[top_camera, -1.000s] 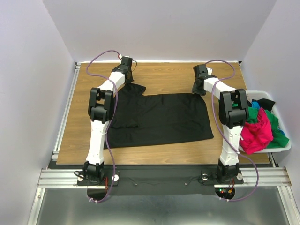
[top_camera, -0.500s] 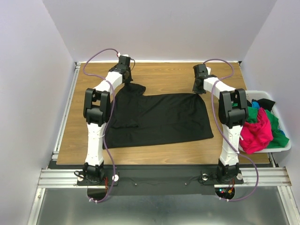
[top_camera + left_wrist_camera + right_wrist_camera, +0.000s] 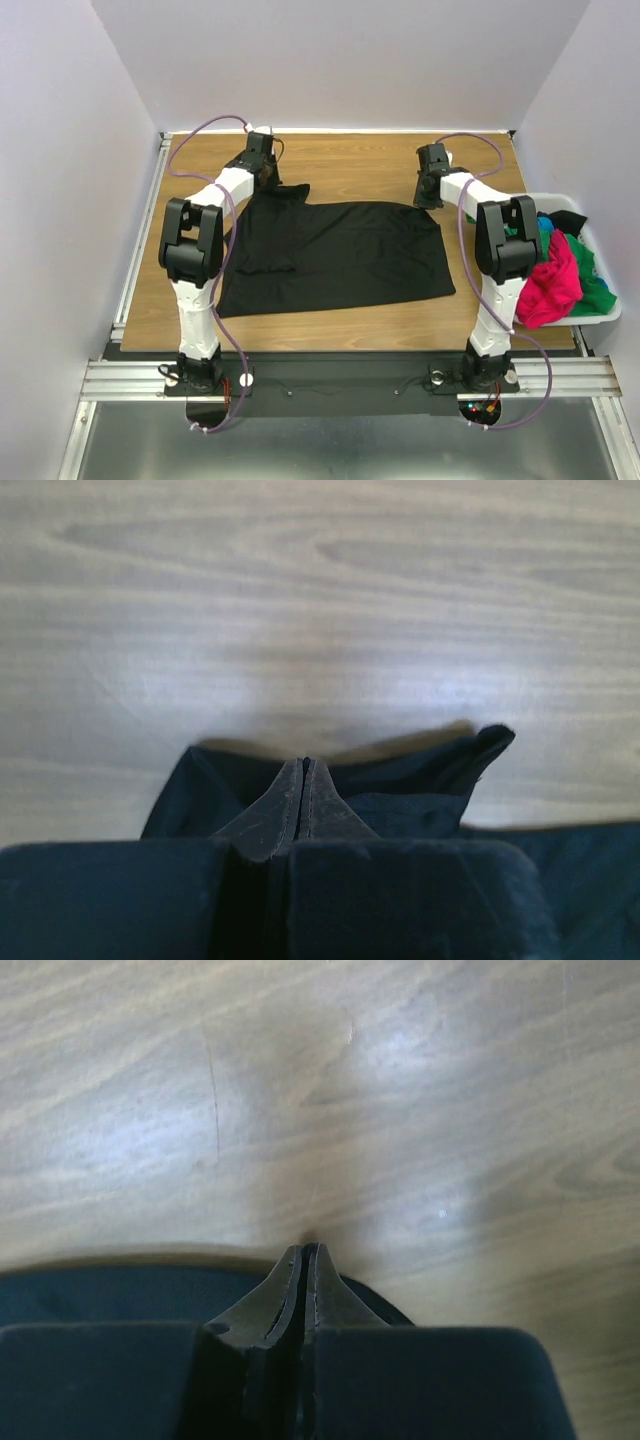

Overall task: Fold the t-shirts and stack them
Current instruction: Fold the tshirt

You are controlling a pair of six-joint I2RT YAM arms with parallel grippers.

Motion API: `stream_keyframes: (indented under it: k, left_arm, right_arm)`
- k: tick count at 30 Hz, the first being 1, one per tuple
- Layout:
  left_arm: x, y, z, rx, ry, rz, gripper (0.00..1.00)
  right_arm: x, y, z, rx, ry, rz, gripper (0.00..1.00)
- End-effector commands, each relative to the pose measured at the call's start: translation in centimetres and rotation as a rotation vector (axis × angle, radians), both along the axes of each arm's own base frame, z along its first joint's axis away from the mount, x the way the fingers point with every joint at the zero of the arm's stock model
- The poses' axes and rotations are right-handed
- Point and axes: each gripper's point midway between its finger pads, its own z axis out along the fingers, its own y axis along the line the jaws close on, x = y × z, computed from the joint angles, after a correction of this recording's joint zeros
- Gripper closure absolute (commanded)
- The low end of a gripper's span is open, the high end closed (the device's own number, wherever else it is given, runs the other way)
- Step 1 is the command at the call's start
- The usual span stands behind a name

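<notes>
The black shirt (image 3: 340,250) lay flat and unfolded on the bench (image 3: 330,155). The left tool (image 3: 303,765) and right tool (image 3: 303,1250) each pinched its far edge. The other shirts (image 3: 555,275) lay in the basket (image 3: 556,201); none were folded or stacked.

The top view looks down from above and behind the arm bases over the whole bench (image 3: 350,310). The wrist views sit close behind the left gripper (image 3: 303,768) and right gripper (image 3: 304,1252), facing down near the bench's far edge. All three share the shirt (image 3: 340,250).
</notes>
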Motion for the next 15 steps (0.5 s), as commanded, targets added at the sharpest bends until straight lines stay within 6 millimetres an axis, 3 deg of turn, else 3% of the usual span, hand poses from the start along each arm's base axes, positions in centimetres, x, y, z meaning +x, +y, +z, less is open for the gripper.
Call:
stream_keyframes:
  k: [1, 10, 11, 12, 15]
  left_arm:
    - [-1.1, -1.0, 4.7, -0.083, -0.11, -0.002, 1.0]
    - [-7.5, 0.3, 4.9, -0.136, -0.11, 0.071, 1.0]
    - [-8.6, 0.3, 4.0, -0.141, -0.088, 0.075, 1.0]
    - [-9.1, 0.3, 4.9, -0.151, -0.11, 0.077, 1.0]
    - [-11.4, 0.4, 4.7, -0.159, -0.107, 0.089, 1.0]
  right_arm:
    - [0.5, 0.4, 3.5, 0.039, -0.096, 0.011, 1.0]
    - [-1.1, 0.9, 4.3, 0.082, -0.11, 0.023, 1.0]
    - [-1.4, 1.1, 4.2, 0.088, -0.109, 0.027, 1.0]
    - [-1.6, 1.1, 4.2, 0.089, -0.108, 0.024, 1.0]
    - [-2.2, 0.8, 4.5, 0.089, -0.114, 0.019, 0.99]
